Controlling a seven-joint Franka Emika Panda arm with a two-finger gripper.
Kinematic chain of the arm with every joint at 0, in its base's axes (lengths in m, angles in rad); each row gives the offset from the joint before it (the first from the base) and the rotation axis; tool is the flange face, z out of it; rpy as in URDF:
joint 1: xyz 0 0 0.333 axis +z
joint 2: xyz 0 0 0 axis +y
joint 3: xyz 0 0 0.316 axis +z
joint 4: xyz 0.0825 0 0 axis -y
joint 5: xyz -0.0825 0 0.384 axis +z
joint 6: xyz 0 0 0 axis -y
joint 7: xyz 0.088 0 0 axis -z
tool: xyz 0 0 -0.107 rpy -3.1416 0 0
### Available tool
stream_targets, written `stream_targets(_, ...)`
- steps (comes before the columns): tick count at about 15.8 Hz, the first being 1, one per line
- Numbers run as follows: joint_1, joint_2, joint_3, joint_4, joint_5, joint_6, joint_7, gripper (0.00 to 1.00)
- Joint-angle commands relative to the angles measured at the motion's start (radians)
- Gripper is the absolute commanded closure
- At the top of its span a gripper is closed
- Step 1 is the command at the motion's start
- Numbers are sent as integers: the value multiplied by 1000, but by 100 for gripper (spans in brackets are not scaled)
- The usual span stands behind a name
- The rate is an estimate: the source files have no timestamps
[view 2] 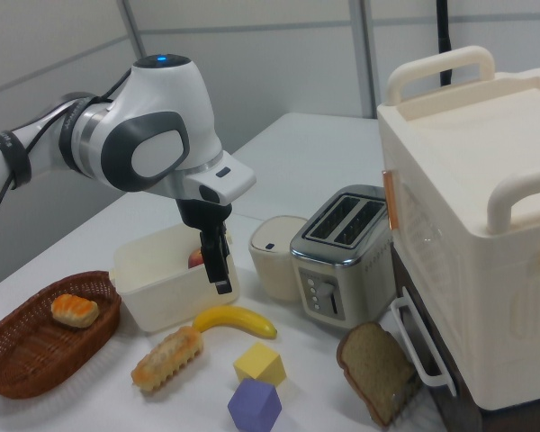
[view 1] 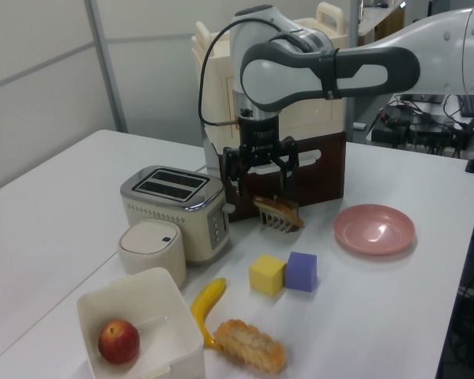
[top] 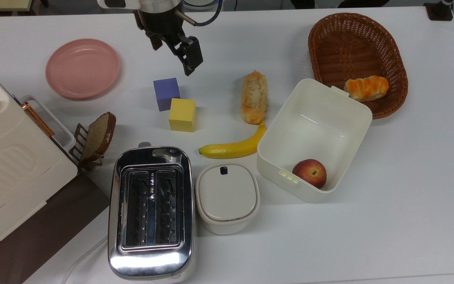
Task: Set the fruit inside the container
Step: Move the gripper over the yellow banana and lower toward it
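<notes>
Standing on the white table [top: 408, 197], the cream container [top: 353, 130] held a round peach [top: 309, 173] near one corner; the toaster [top: 150, 213] stood well apart from it in the top view, with a lidded oval box [top: 227, 197] between them; the banana [top: 235, 146] lay on the table, one tip just beside the container's wall; the gripper [view 1: 259, 167] hung above the table with its fingers spread apart, gripping nothing.

White-grey arm [view 1: 332, 67], black cable [view 1: 209, 79]
</notes>
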Motion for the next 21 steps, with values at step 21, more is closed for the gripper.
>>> stream_targets(21, 201, 314, -7, -21, 53, 437, 369, 0)
